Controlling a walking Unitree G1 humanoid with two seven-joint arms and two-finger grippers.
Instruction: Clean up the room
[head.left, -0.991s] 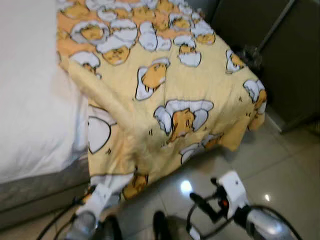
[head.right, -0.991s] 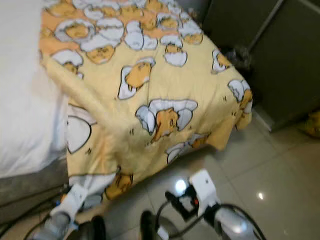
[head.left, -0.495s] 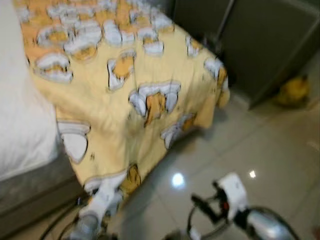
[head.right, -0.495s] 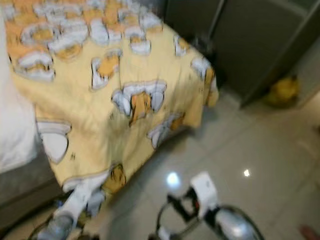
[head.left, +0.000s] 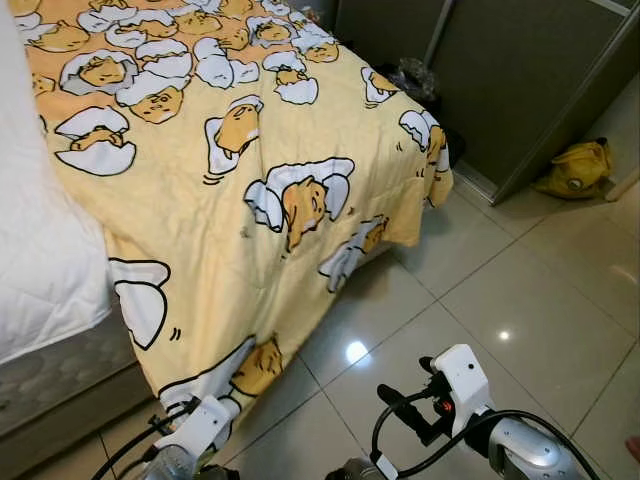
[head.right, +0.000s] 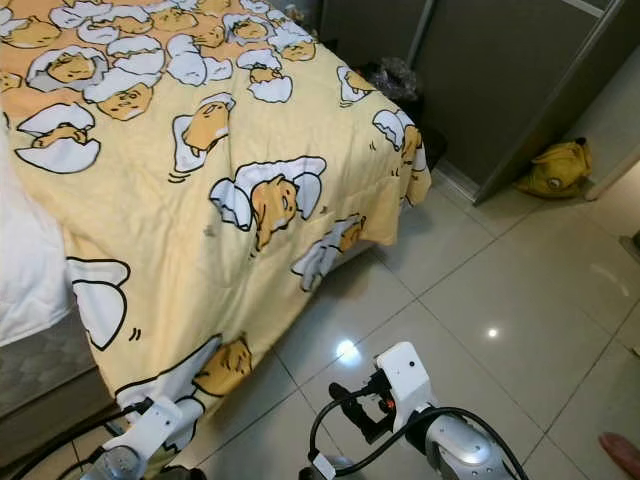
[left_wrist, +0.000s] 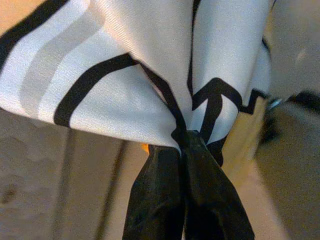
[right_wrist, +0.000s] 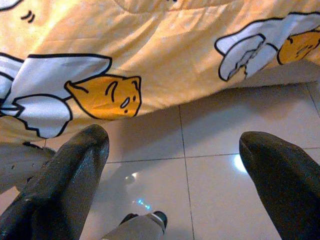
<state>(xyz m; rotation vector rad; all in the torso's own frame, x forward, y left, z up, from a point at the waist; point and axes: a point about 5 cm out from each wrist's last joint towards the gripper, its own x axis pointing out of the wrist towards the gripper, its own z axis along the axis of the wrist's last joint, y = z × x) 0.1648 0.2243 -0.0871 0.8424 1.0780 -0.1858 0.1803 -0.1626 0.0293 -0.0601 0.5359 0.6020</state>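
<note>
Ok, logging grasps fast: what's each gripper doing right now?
Left gripper: closed, pinching the yellow blanket hem.
Right gripper: open, holding nothing.

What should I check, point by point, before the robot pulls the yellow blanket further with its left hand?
1. Left hand grip on the yellow blanket: ok, its fingers are shut on a pinch of the hem.
2. Right hand free to help: ok, its fingers are open above the floor tiles and hold nothing.
3. Blanket lying flat on the bed: not ok, one corner hangs down to the floor.
4. White mattress covered: not ok, it is bare on the robot's left.
5. Floor path: cannot tell; a yellow bag lies by the dark wardrobe, apart from the bed.
</note>
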